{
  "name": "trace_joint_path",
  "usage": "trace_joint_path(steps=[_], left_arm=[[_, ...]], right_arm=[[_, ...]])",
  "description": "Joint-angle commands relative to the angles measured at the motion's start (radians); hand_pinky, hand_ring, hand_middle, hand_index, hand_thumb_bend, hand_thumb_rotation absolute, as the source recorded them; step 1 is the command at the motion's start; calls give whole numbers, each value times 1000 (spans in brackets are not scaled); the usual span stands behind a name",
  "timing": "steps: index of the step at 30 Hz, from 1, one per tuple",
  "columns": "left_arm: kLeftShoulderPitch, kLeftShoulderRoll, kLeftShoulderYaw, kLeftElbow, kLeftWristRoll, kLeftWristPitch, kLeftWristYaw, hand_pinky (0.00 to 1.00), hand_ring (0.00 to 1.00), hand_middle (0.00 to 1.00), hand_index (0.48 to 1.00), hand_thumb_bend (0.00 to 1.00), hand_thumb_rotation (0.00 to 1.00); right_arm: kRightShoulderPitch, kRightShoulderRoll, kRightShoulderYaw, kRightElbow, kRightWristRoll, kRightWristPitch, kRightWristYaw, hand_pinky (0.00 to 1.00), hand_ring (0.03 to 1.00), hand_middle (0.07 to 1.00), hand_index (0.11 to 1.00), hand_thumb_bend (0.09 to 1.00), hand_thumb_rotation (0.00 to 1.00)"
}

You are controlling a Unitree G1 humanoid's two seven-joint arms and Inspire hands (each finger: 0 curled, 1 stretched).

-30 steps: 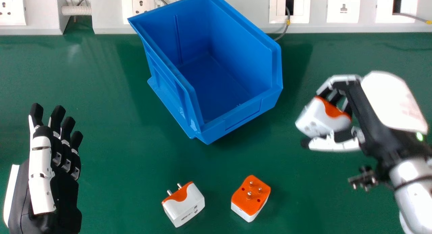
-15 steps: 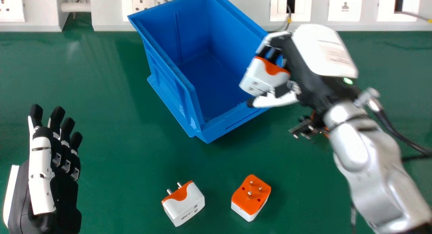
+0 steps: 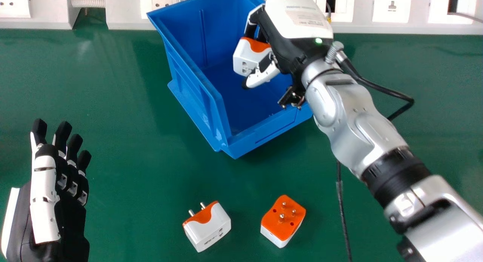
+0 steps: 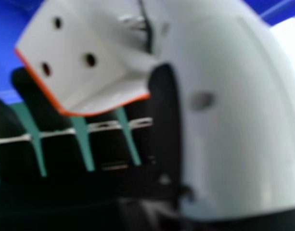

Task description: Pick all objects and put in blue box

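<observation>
Over the opening of the blue box point(image 3: 188, 71) is my right hand point(image 3: 288, 39), shut on a white and orange adapter point(image 3: 249, 60). In the right hand view, the same adapter point(image 4: 84, 53) lies between the fingers and thumb of my right hand point(image 4: 234, 115). Two more adapters rest on the green table point(image 3: 113, 201): one on its side with its pins pointing away point(image 3: 208, 228), the other with its orange pin face up point(image 3: 283, 219). My left hand point(image 3: 56, 186) stays open at the left, with nothing in it.
A white wall trunking point(image 3: 400, 26) with sockets runs along the table's back edge, behind the box. A black cable point(image 3: 381, 89) loops beside my right forearm, and another cable point(image 3: 342, 213) hangs down near the right-hand adapter.
Carrying its adapter, my right hand has moved left and toward the back, from the table's right side to over the box. My left hand and the two table adapters have barely shifted in view.
</observation>
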Motion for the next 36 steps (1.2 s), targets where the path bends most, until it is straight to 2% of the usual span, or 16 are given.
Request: trace_joint_path(steps=[1,3,7,9,12,15,18,21,22,24,27,28,29,31,32,36], left_arm=[[11,7,5,-32,-5,-6,-4,1000,1000,1000,1000,139,1000],[16,3,3,-39,2,-4,3,1000,1000,1000,1000,143,1000],[25,-4,0,-46,-6,0,5,1000,1000,1000,1000,148,1000],[31,-9,-4,-51,-5,2,8,1000,1000,1000,1000,150,1000],[38,-12,-10,-55,8,-2,9,1000,1000,1000,1000,152,1000],[42,-17,-17,-57,19,-8,17,1000,1000,1000,1000,155,1000],[41,-21,-20,-54,17,-11,17,1000,1000,1000,1000,155,1000],[42,-24,-24,-55,32,-16,24,1000,1000,1000,1000,156,1000],[42,-25,-26,-57,33,-15,26,1000,1000,1000,1000,156,1000],[42,-29,-29,-61,26,-11,28,1000,1000,1000,1000,156,1000],[39,-30,-29,-57,31,-19,24,1000,1000,1000,1000,155,1000],[38,-30,-29,-55,32,-20,23,1000,1000,1000,1000,154,1000],[37,-28,-28,-52,31,-21,21,1000,1000,1000,1000,154,1000],[35,-29,-28,-50,31,-19,21,1000,1000,1000,1000,154,1000],[33,-29,-29,-50,25,-17,19,1000,1000,1000,1000,154,1000],[23,-23,-29,-42,26,-20,9,1000,1000,1000,1000,147,1000]], right_arm=[[-106,25,3,75,19,-32,-46,229,326,418,522,496,55],[-147,43,11,156,28,-43,-66,231,334,430,526,498,44],[-225,78,32,303,33,-14,-64,257,353,455,537,501,28],[-247,81,59,343,16,-7,-66,264,361,467,537,502,22],[-276,90,81,386,16,19,-38,277,373,481,526,504,17],[-274,93,87,401,25,9,-73,296,388,497,517,507,11],[-274,102,78,413,51,12,-65,299,394,503,512,508,9],[-258,110,46,401,104,-1,-63,303,400,507,513,510,5],[-252,112,42,397,116,-3,-64,303,400,507,513,510,5],[-242,110,59,394,110,-4,-60,320,405,510,511,510,4],[-236,101,119,392,63,4,-36,344,433,531,508,507,34],[-231,100,131,390,54,8,-35,376,467,561,543,514,104],[-226,99,140,387,51,11,-38,376,467,561,543,514,104],[-218,97,139,380,59,14,-41,530,628,704,678,536,296],[-215,96,138,378,63,16,-44,530,628,704,678,536,296],[-203,90,135,370,67,18,-57,708,824,879,848,546,527]])
